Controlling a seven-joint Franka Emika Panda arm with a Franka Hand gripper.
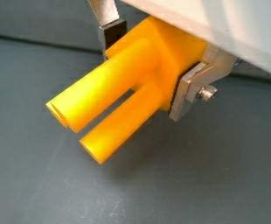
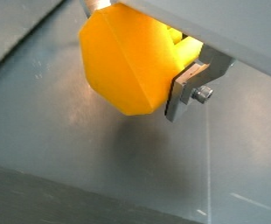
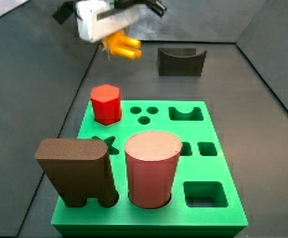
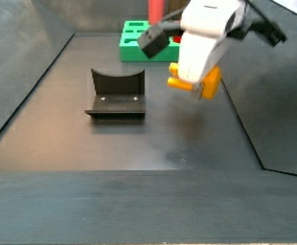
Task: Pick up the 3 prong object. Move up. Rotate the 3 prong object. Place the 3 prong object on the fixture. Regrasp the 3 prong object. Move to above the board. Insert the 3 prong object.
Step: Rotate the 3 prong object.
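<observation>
Aloft, tool [image 1: 149,66] clamping shut on the 3 prong object [image 1: 121,92], hanging beside the fixture [image 4: 117,93], perhaps risking slippage during rotation.

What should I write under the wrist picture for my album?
Robot hand shut on the 3 prong object, held above the bare grey floor.

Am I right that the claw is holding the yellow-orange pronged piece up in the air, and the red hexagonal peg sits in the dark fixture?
Not quite. The claw does hold the 3 prong object aloft, but a side view shows the red peg standing on the green board; the fixture is empty.
</observation>
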